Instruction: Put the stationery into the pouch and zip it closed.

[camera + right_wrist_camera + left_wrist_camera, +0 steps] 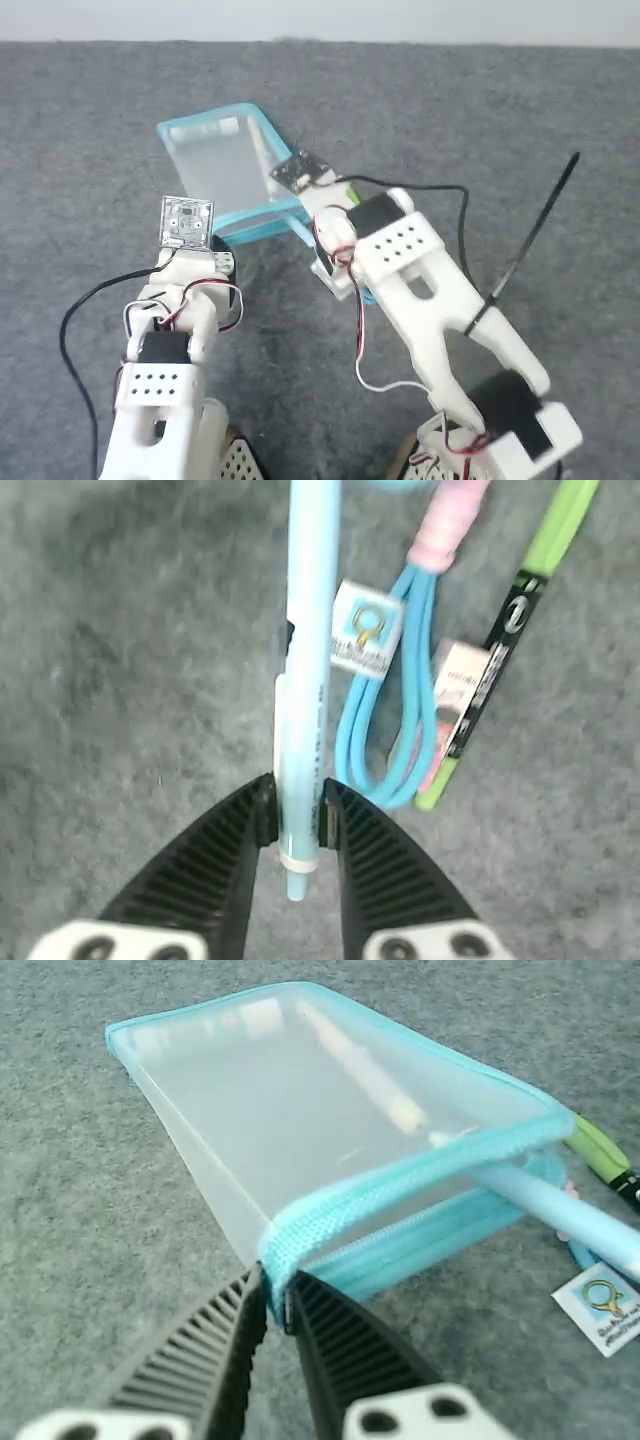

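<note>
A translucent pouch [215, 165] with cyan trim lies on the grey carpet, its zipper mouth open toward the arms. My left gripper [276, 1298] is shut on the pouch's [300, 1120] cyan zipper edge at the near corner. My right gripper [298, 815] is shut on a light blue pen [306, 660], gripped near its rear end. The pen's [560, 1210] front end pokes into the pouch mouth. A pale stick-shaped item [360, 1060] lies inside the pouch. A green pen [540, 590] lies outside, beside the mouth.
A cyan cord loop [385, 730] with a pink piece [445, 525] and a white tag [365, 640] lies between the blue and green pens. A black cable tie [540, 225] sticks up from the right arm. Grey carpet [500, 110] surrounds everything.
</note>
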